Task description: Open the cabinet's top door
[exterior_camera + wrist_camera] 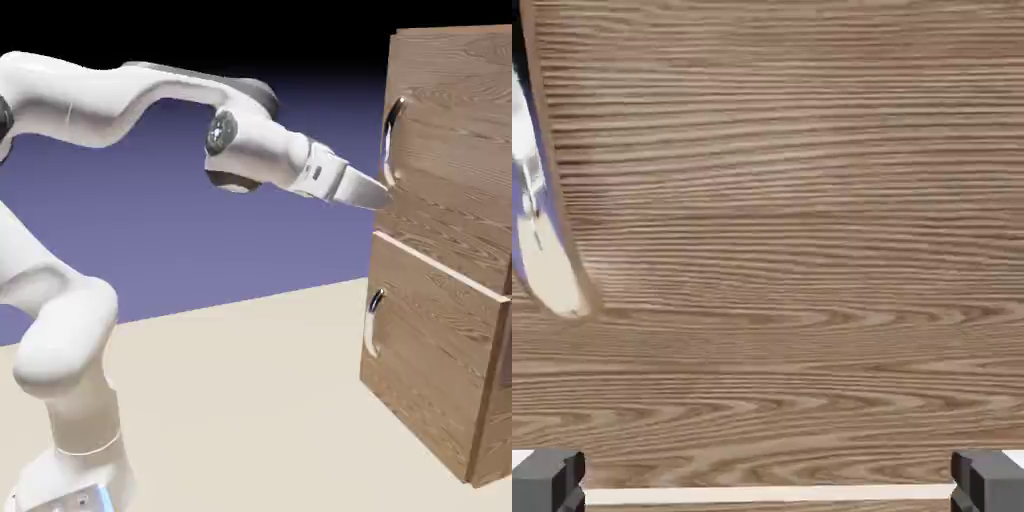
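The brown wood-grain cabinet stands at the right of the exterior view. Its top door carries a long curved silver handle along its left edge. My gripper points at the door's lower left corner, just below that handle and close to the wood. In the hand view the top door fills the picture and the silver handle curves along the left edge. My gripper is open, its fingertips far apart at the bottom corners with nothing between them.
Below the top door, the shorter lower panel with its small silver handle juts slightly forward. A pale strip runs across the bottom of the hand view. The beige table stretches left of the cabinet.
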`<act>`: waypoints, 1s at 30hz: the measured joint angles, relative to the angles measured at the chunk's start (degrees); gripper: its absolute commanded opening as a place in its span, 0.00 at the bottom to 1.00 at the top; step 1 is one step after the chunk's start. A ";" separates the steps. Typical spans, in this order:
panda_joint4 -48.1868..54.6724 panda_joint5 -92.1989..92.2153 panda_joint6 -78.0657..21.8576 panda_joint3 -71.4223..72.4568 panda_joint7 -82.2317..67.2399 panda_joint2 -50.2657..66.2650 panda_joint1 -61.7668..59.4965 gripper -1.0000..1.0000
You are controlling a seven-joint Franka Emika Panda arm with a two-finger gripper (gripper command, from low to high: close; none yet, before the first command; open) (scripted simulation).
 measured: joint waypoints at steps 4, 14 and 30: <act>2.15 9.97 -0.26 2.77 -8.30 -0.24 -2.84 0.50; 7.51 34.89 -0.93 9.69 -29.04 -0.82 -9.94 0.50; 15.87 73.70 -1.95 20.47 -61.34 -1.74 -20.99 0.50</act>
